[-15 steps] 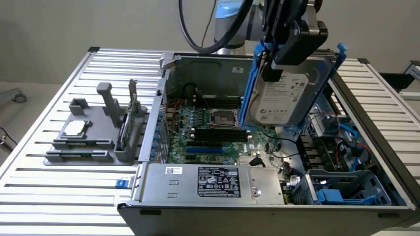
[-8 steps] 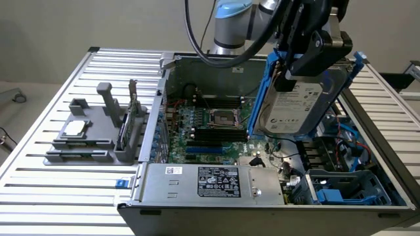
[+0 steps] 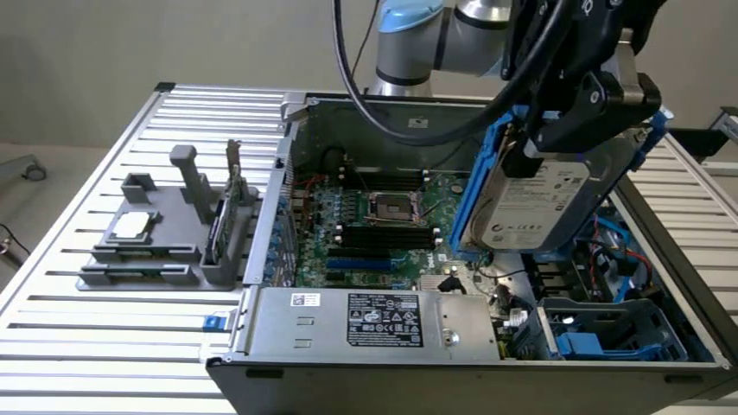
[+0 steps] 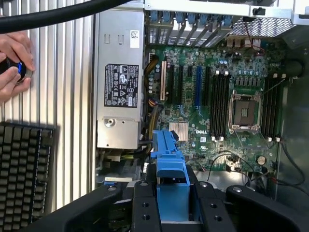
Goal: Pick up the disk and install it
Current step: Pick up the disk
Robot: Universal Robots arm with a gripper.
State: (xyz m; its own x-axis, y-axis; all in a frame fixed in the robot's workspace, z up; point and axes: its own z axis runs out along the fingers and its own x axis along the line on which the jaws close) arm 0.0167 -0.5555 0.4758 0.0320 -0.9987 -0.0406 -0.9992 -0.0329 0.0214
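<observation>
You've got the gripper [image 4: 171,203] pinching the disk [image 3: 551,203] by its blue carrier [image 4: 169,154], jaws pressed onto the frame, not spread. The disk hangs on edge, tilted, above the open computer case [image 3: 461,389], on the side of the case that has the blue drive cage [image 3: 611,333], and it touches nothing inside the case. First risk is the grip. You're holding a plastic frame and the drive's weight hangs below the fingers, so a sharp move could probably make it swing or slide in the jaws. A drop would likely land inside the case on wiring near the cage or on the motherboard [image 3: 369,216]. Second risk is the tilt. If the disk goes into the cage skewed, the carrier could catch on a cage wall and jam. Watch the black cable [image 4: 63,13] looping off the arm above the case, which looks able to snag the case's rear wall. The power supply [image 3: 369,320] sits along the case's front edge, a possible bump point. Outside the case, the grey fixture [image 3: 173,233] with the small chip [image 3: 133,226] is well apart, so low risk. A person's hand [image 4: 12,60] and a keyboard [image 4: 21,169] are outside the case past the power supply, so keep that hand out.
</observation>
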